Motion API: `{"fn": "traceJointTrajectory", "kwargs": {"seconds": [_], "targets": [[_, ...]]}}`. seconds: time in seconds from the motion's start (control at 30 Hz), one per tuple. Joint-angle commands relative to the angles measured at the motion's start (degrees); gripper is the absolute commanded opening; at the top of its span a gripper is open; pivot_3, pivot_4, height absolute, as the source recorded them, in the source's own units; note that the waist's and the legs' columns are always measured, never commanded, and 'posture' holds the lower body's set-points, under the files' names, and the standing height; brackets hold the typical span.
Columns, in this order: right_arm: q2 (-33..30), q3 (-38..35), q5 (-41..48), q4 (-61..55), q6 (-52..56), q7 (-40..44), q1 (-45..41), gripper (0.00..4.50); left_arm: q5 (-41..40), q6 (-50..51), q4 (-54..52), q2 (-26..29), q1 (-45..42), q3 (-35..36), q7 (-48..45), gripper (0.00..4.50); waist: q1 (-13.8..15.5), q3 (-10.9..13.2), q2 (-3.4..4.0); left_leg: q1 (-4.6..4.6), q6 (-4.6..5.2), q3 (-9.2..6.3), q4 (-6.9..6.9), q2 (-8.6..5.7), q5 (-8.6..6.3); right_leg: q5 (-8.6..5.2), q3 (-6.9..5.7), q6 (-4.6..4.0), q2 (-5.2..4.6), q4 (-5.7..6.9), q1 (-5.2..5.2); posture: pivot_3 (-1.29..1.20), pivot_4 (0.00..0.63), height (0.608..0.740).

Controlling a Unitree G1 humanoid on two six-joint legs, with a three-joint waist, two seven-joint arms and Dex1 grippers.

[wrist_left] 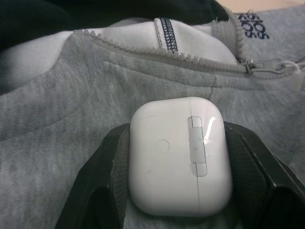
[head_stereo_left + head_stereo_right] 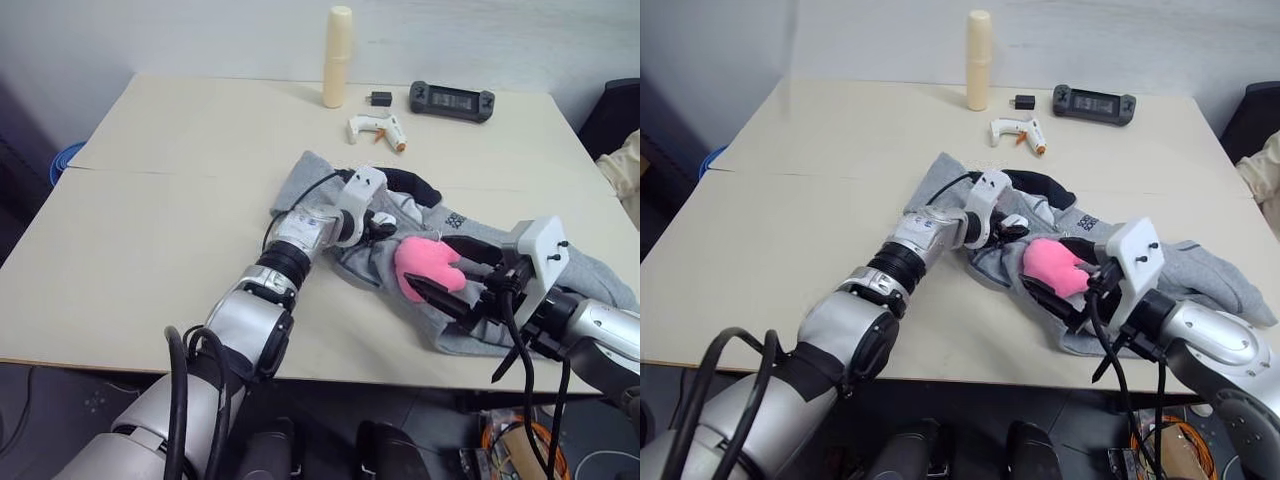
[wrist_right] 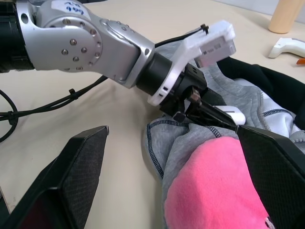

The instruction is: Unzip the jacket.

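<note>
Your left gripper [image 1: 178, 167] is sitting on the jacket [image 2: 585, 275], and its two black fingers [image 1: 102, 176] are pressing against both sides of a small white earbud case [image 1: 178, 160], so it is closed on that case rather than on any part of the zip. The zipper pull [image 1: 267, 68] is lying just beyond the case, untouched, with the zip teeth running off along the white lining. The jacket itself is lying crumpled on the beige table [image 2: 150, 230], toward your right side, its dark collar turned up toward the far edge.

Your right gripper [image 3: 171, 162] is hovering with its fingers spread wide and gripping nothing; a pink plush toy [image 2: 425, 265] is resting on the grey fabric between them.

At the far edge of the table you are looking at a cream cylinder [image 2: 337, 55] standing upright, a white glue gun [image 2: 375, 128], a small black adapter [image 2: 380, 98] and a black handheld controller [image 2: 452, 100].
</note>
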Motion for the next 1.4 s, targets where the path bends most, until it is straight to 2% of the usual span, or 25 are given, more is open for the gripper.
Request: {"fn": "traceJointTrajectory", "kwargs": {"seconds": [0.03, 0.17, 0.23, 0.3, 0.37, 0.47, 0.57, 0.77, 0.8, 0.87, 0.9, 0.97, 1.1, 1.2, 1.3, 1.4], "targets": [[-0.19, 0.28, -0.57, 0.96, -1.47, 1.37, -2.39, 4.5, -4.32, 8.17, -21.56, 4.95, 3.77, 3.49, -0.37, 2.34, -0.85, 0.0, 0.0, 0.01, -0.03, 0.0, -0.01, 0.01, -0.01, 0.0, 0.06, 0.0, 0.02, 0.0, 0.0, 0.0, 0.15, 0.74], [0.32, 4.34, -2.18, 4.55, -2.02, 4.05, -7.21, 4.5, -5.5, 17.33, -42.94, 12.8, 11.86, 8.08, 3.62, 2.34, -2.19, 0.01, 0.03, 0.05, -0.11, -0.02, -0.05, 0.07, 0.01, -0.01, 0.21, -0.01, 0.1, 0.01, 0.03, 0.0, 0.15, 0.74], [1.41, 7.9, -3.78, 7.36, -2.49, 5.52, -11.38, 4.5, -2.53, 21.17, -49.79, 17.91, 17.07, 10.64, 7.55, 2.34, -2.29, 0.0, 0.04, 0.05, -0.18, -0.05, -0.05, 0.08, 0.05, -0.02, 0.19, -0.03, 0.12, 0.03, 0.04, 0.0, 0.15, 0.74], [3.59, 13.88, -5.89, 10.75, -3.12, 8.19, -17.32, 4.5, 2.13, 26.9, -57.05, 25.11, 26.06, 16.92, 11.82, 2.34, -1.26, 0.01, 0.03, 0.07, -0.2, -0.07, -0.02, 0.08, 0.08, -0.02, 0.12, -0.03, 0.17, 0.06, 0.09, 0.0, 0.15, 0.74], [4.82, 17.95, -6.86, 12.64, -3.48, 11.53, -20.78, 4.5, 5.03, 30.56, -62.22, 30.36, 34.57, 21.12, 13.06, 2.34, -2.29, -0.01, 0.05, 0.15, -0.14, 0.01, 0.02, 0.0, 0.11, 0.0, 0.14, 0.0, 0.28, 0.11, 0.12, 0.0, 0.15, 0.74], [5.37, 21.4, -7.98, 14.5, -3.98, 16.28, -23.56, 4.5, 6.26, 33.97, -66.87, 33.74, 43.59, 25.88, 14.88, 2.34, -4.05, 0.01, 0.03, 0.35, -0.35, 0.02, -0.09, 0.12, -0.02, -0.02, 0.4, -0.03, 0.4, 0.14, 0.03, 0.0, 0.15, 0.74], [5.84, 24.0, -9.9, 16.82, -5.2, 20.65, -25.59, 4.5, 5.72, 36.1, -69.33, 33.96, 49.37, 30.49, 15.94, 2.34, -1.88, 0.02, -0.01, 0.08, -0.57, -0.51, -0.02, 0.24, -0.11, -0.22, 0.32, -0.37, 0.72, 0.35, -0.12, 0.0, 0.15, 0.74], [8.05, 27.21, -13.96, 21.53, -6.85, 25.73, -29.08, 4.5, 2.63, 32.6, -65.27, 32.21, 53.01, 33.74, 16.07, 2.34, -1.14, -0.01, -0.06, 0.09, -0.83, -0.81, 0.07, -0.14, -0.27, -0.14, 0.38, -0.24, 0.02, 0.14, 0.2, 0.0, 0.15, 0.74], [8.21, 27.25, -14.33, 21.76, -6.87, 26.24, -29.21, 4.5, 2.36, 31.99, -64.71, 32.15, 53.66, 34.36, 16.29, 3.08, -1.36, -0.01, -0.06, 0.1, -0.83, -0.81, 0.07, -0.14, -0.26, -0.14, 0.38, -0.24, 0.02, 0.19, 0.19, 0.0, 0.15, 0.74], [8.09, 27.03, -15.21, 21.92, -6.88, 27.12, -29.05, 4.5, 1.5, 31.91, -64.98, 32.83, 54.71, 35.39, 16.08, 3.62, -1.49, -0.01, -0.06, 0.1, -0.88, -0.78, 0.03, -0.12, -0.27, -0.14, 0.39, -0.25, 0.04, 0.27, 0.09, 0.0, 0.15, 0.74], [7.92, 26.78, -15.62, 21.94, -6.91, 27.48, -28.8, 4.5, 0.99, 32.15, -65.45, 33.33, 54.99, 35.86, 15.8, 4.03, -1.52, -0.01, -0.06, 0.11, -0.95, -0.78, -0.03, -0.08, -0.27, -0.16, 0.33, -0.29, 0.08, 0.28, 0.08, 0.0, 0.15, 0.74], [7.26, 25.67, -16.1, 21.84, -6.72, 27.86, -27.94, 4.5, -0.12, 32.79, -66.47, 34.9, 55.11, 36.9, 14.83, 4.48, -1.53, -0.01, -0.06, 0.12, -1.02, -0.76, -0.04, 0.0, -0.29, -0.22, 0.18, -0.39, 0.13, 0.32, 0.05, 0.0, 0.15, 0.74], [4.37, 21.38, -16.35, 20.68, -6.13, 27.69, -24.91, 4.5, -4.55, 35.09, -66.5, 43.8, 53.48, 36.84, 7.82, 4.48, -1.45, 0.01, -0.09, 0.1, -1.03, -0.77, -0.04, 0.05, -0.28, -0.24, 0.04, -0.42, 0.16, 0.31, 0.05, 0.0, 0.15, 0.74], [1.18, 16.56, -16.38, 19.92, -5.88, 27.26, -21.62, 4.5, -10.01, 35.61, -64.33, 51.22, 48.82, 36.27, 0.41, 4.48, -1.31, 0.01, -0.1, 0.08, -1.05, -0.74, -0.03, 0.02, -0.3, -0.24, 0.03, -0.42, 0.1, 0.3, 0.05, 0.0, 0.15, 0.74], [-2.27, 10.12, -16.37, 19.26, -5.41, 26.63, -17.14, 4.5, -19.58, 36.1, -64.16, 56.53, 42.24, 34.74, -10.6, 4.48, -1.15, 0.02, -0.09, 0.11, -1.06, -0.75, -0.04, 0.01, -0.3, -0.24, 0.05, -0.42, 0.05, 0.26, 0.08, 0.0, 0.15, 0.74], [-4.6, 4.75, -17.0, 18.13, -5.05, 25.9, -11.41, 4.5, -28.82, 33.08, -68.34, 59.85, 39.59, 29.09, -24.31, 4.48, -1.38, 0.02, -0.08, 0.09, -1.1, -0.74, -0.09, 0.01, -0.32, -0.24, 0.05, -0.42, 0.07, 0.17, 0.09, 0.0, 0.15, 0.74]]}}
